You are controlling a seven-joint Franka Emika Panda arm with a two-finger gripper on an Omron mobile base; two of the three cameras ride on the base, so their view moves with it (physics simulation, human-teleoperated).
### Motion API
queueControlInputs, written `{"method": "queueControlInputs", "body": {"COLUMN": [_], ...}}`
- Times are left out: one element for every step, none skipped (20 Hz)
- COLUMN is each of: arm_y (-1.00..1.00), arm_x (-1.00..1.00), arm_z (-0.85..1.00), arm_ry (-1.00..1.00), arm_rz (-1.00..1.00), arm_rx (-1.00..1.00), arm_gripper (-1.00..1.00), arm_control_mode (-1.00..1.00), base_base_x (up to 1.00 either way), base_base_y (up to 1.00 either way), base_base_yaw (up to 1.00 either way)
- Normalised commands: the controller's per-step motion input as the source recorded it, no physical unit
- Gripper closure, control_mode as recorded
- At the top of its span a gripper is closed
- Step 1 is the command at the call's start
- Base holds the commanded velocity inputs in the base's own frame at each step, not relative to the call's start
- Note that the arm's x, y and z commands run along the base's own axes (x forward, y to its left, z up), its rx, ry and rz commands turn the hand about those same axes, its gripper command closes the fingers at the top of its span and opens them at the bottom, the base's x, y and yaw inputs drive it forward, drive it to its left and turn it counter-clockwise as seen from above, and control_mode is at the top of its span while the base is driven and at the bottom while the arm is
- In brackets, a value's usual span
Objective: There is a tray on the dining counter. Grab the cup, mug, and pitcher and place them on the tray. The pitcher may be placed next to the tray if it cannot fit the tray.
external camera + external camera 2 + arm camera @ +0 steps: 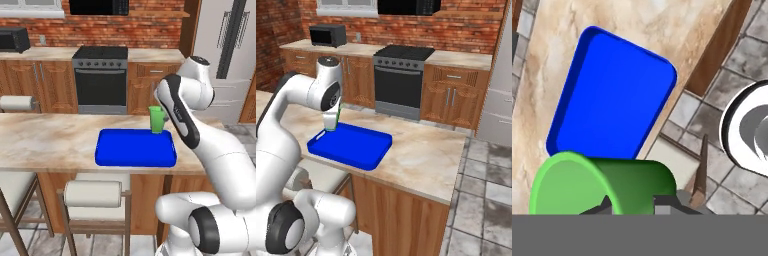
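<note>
**Green cup being held above the blue tray**

The cup [157, 120] is being gripped by the gripper [633, 206], its fingers [604, 206] being closed narrowly on the cup's wall near the rim; in the hand view the cup [597, 185] is being seen from its open mouth, lying large at the bottom of the picture, with the finger tips pressed against its side. The cup is being carried in the air over the far right part of the tray [135, 148]; it is not being rested on the tray floor, a gap being visible beneath it in the right base view, where the cup [331, 121] is partly being hidden by the white arm. The tray [351, 145] is lying flat on the dining counter [45, 140], close to the counter's near edge; nothing is being borne by its blue floor [612, 95]. Behind the counter, a black oven [100, 80] is being shown against the brick wall; a stool [95, 195] is being seen below the counter edge.
</note>
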Motion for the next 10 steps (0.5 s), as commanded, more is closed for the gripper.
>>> {"method": "queueControlInputs", "body": {"arm_y": [0.62,0.60,0.59,0.55,0.46,0.34,0.29,0.21,0.03,0.00], "arm_x": [0.31,0.33,0.32,0.30,0.34,0.37,0.38,0.43,0.52,0.53], "arm_z": [-0.44,-0.41,-0.39,-0.34,-0.28,-0.23,-0.21,-0.21,-0.19,-0.19], "arm_ry": [0.00,0.00,0.00,0.00,0.00,-0.01,-0.01,0.00,0.00,0.00], "arm_rz": [0.09,0.07,0.06,0.06,0.05,0.04,0.02,0.00,0.00,0.00], "arm_rx": [-0.03,-0.02,-0.01,-0.01,0.00,0.00,0.00,0.00,0.00,0.00], "arm_gripper": [1.00,1.00,1.00,1.00,1.00,1.00,1.00,1.00,1.00,1.00], "arm_control_mode": [-1.00,-1.00,-1.00,-1.00,-1.00,-1.00,-1.00,-1.00,-1.00,-1.00], "base_base_x": [0.00,0.00,0.00,0.00,0.00,0.00,0.00,0.00,0.00,0.00], "base_base_y": [0.00,0.00,0.00,0.00,0.00,0.00,0.00,0.00,0.00,0.00], "base_base_yaw": [0.00,0.00,0.00,0.00,0.00,0.00,0.00,0.00,0.00,0.00]}}
